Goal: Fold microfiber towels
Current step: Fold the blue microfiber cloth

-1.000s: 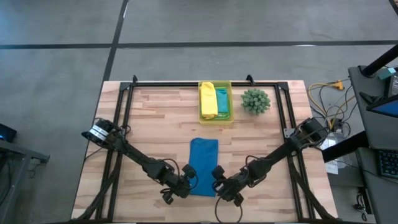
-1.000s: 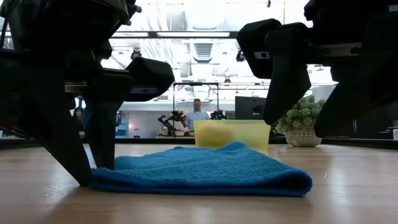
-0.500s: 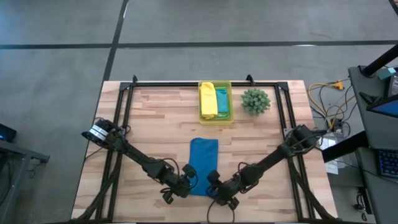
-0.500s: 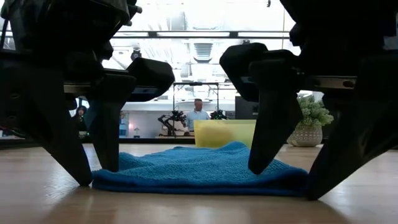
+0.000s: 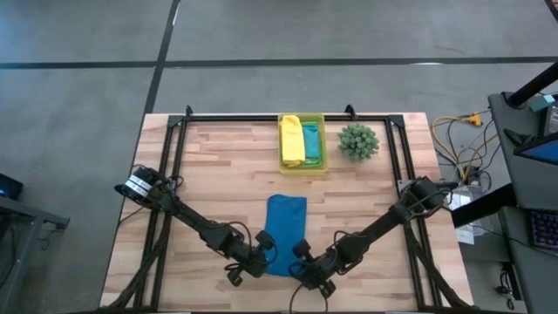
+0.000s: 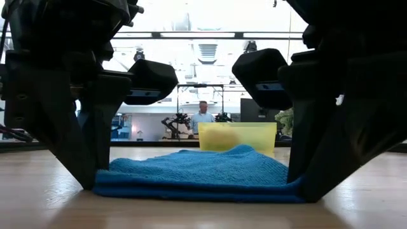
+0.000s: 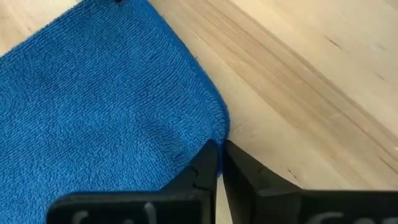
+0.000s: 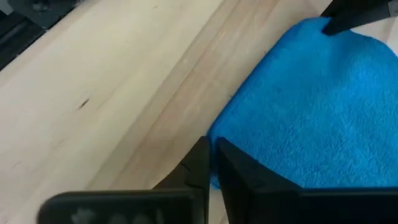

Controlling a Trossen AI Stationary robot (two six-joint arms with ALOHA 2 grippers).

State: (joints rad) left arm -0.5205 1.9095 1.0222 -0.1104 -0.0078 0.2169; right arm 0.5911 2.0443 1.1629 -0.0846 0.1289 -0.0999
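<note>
Both hands have just closed on the blue towel (image 5: 285, 222): half a second ago our right hand (image 5: 304, 266) stood with its fingers spread astride the towel's lower right corner, and now they are pinched together on that edge, as the right wrist view shows. Our left hand (image 5: 261, 255) has likewise shut on the lower left corner, its fingers nipping the hem in the left wrist view. We judge this means the grasp for the next fold is made, and lifting the near edge toward the far edge can follow.

We see the towel lying flat on the surface (image 5: 218, 166), low in the middle of the high frame, already folded into a strip. Its long axis runs up and down the picture, pointing from the two hands toward the yellow-green bin (image 5: 302, 166) at upper centre, which holds the yellow towel (image 5: 291, 139) and a teal towel (image 5: 311, 142) side by side.
</note>
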